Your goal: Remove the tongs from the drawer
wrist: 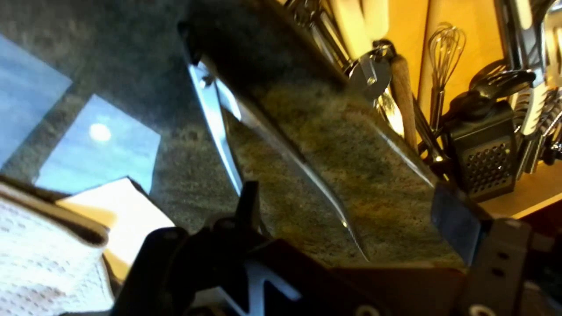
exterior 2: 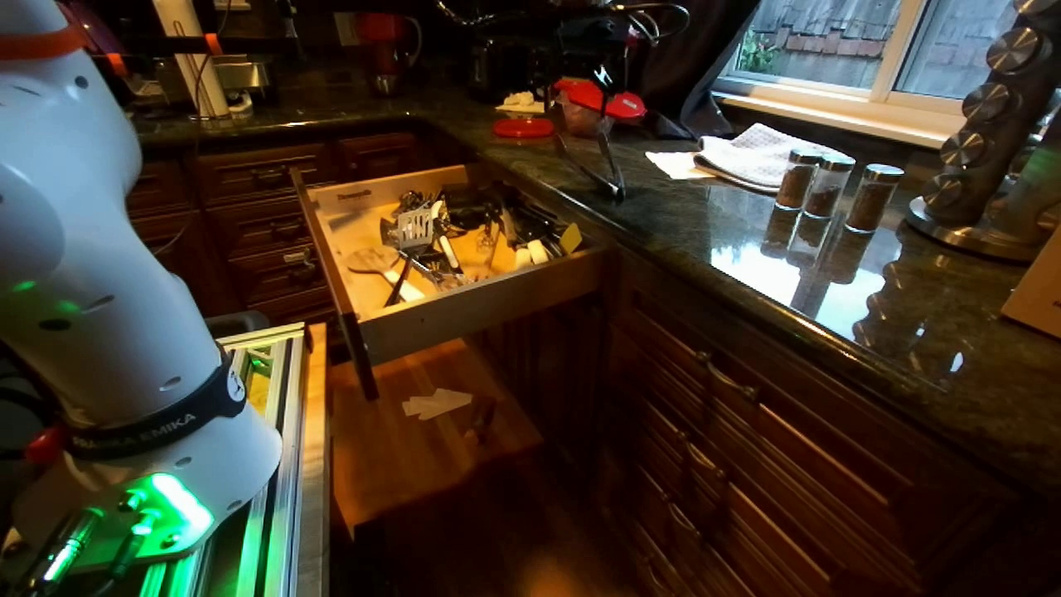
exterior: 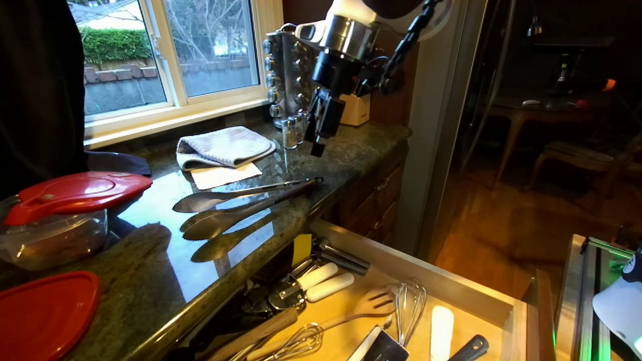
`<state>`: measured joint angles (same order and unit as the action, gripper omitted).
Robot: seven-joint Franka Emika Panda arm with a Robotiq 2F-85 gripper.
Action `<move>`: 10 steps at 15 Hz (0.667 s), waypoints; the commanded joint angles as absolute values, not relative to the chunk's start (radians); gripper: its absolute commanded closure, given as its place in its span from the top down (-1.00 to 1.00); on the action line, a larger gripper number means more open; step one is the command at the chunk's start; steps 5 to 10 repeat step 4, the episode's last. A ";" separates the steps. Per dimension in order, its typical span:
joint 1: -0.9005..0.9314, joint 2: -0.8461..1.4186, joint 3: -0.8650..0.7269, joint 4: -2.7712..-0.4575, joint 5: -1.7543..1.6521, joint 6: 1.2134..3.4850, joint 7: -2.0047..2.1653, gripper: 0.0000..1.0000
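The tongs (exterior: 215, 220) lie on the dark stone counter, beside the open drawer (exterior: 466, 288). Their arms are spread, with the hinged end towards the spice jars. The tongs also show on the counter in an exterior view (exterior 2: 612, 166) and in the wrist view (wrist: 290, 151). My gripper (exterior: 317, 143) hangs above the counter, apart from the tongs. In the wrist view my gripper (wrist: 351, 206) is wide open and empty; one tong arm shows below, between the fingers. The left finger hides part of the other arm.
A folded towel (exterior: 225, 145), glass spice jars (exterior 2: 816, 186) and a spice rack (exterior: 286, 75) stand along the window side. A red-lidded container (exterior: 85, 193) and a red lid (exterior: 50, 311) lie on the counter. The drawer holds whisks, a grater (wrist: 489, 162) and other utensils.
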<state>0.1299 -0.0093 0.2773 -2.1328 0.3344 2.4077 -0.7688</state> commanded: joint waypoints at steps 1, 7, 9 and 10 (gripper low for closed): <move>0.169 -0.045 0.243 -2.183 0.346 2.404 -0.729 1.00; 0.192 -0.129 0.231 -2.290 0.371 2.405 -0.692 1.00; 0.192 -0.129 0.231 -2.290 0.371 2.405 -0.692 1.00; 0.192 -0.129 0.231 -2.290 0.371 2.405 -0.692 1.00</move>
